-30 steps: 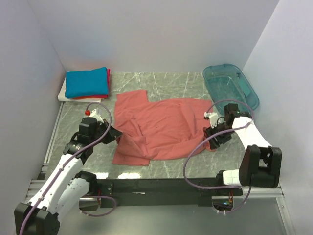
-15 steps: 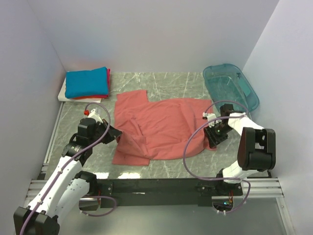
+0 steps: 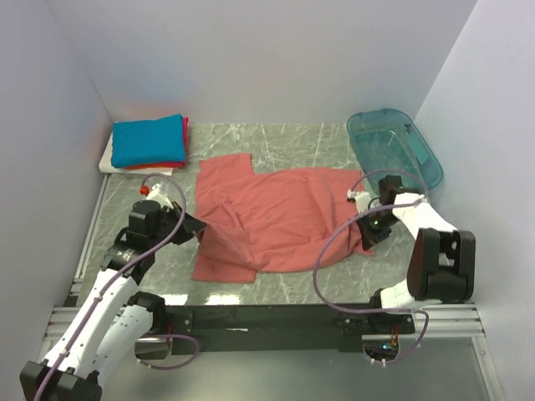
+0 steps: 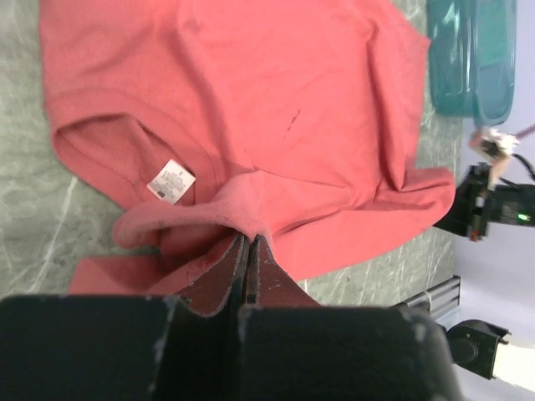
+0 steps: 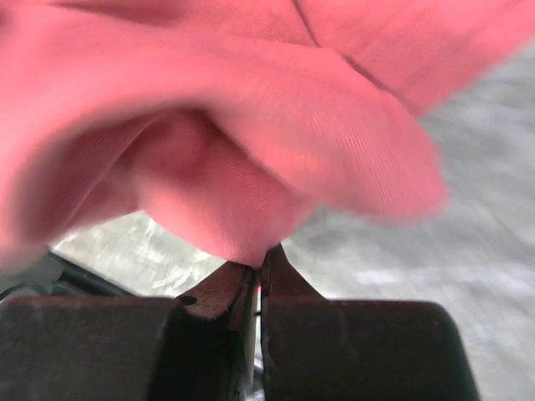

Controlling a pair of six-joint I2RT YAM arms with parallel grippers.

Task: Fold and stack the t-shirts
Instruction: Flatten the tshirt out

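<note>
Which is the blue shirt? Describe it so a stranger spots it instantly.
Look to the marble table's far left corner. A stack of folded shirts sits there. The bright blue t-shirt tops it, over a red shirt and a white shirt, unlike the salmon-pink shirt spread open mid-table.

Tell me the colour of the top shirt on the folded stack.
Bright blue; the top shirt shows best in the top external view.
</note>
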